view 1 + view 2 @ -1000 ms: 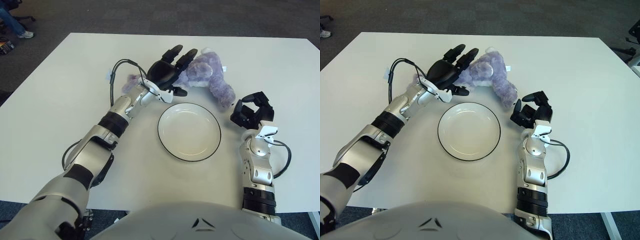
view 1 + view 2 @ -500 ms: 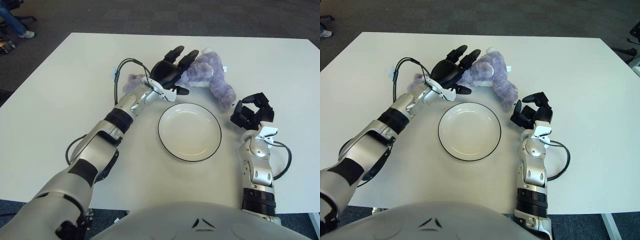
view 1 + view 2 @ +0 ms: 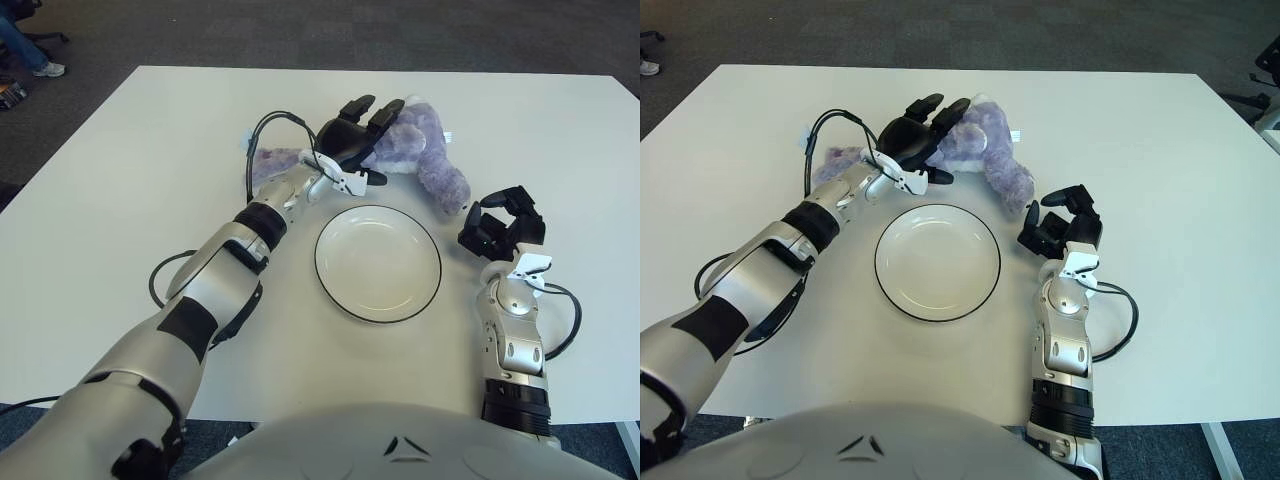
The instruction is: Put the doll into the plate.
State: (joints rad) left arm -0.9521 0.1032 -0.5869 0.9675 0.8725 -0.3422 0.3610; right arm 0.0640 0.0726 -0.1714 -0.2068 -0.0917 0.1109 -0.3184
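Note:
A purple plush doll (image 3: 425, 155) lies on the white table behind the plate. A white plate with a dark rim (image 3: 378, 263) sits at the table's middle, empty. My left hand (image 3: 352, 140) reaches over the doll's left side with fingers spread, resting on or just above it; the doll's middle is hidden under the hand. My right hand (image 3: 502, 226) stays parked to the right of the plate, near the doll's lower leg, fingers curled and empty.
The white table (image 3: 120, 180) fills the view, with grey carpet beyond its far edge. A black cable (image 3: 262, 130) loops off my left wrist. A person's leg and shoe (image 3: 30, 50) show at the far left.
My left arm has reached further right and forward, and the hand now lies more over the doll. The doll, plate and right hand have not moved.

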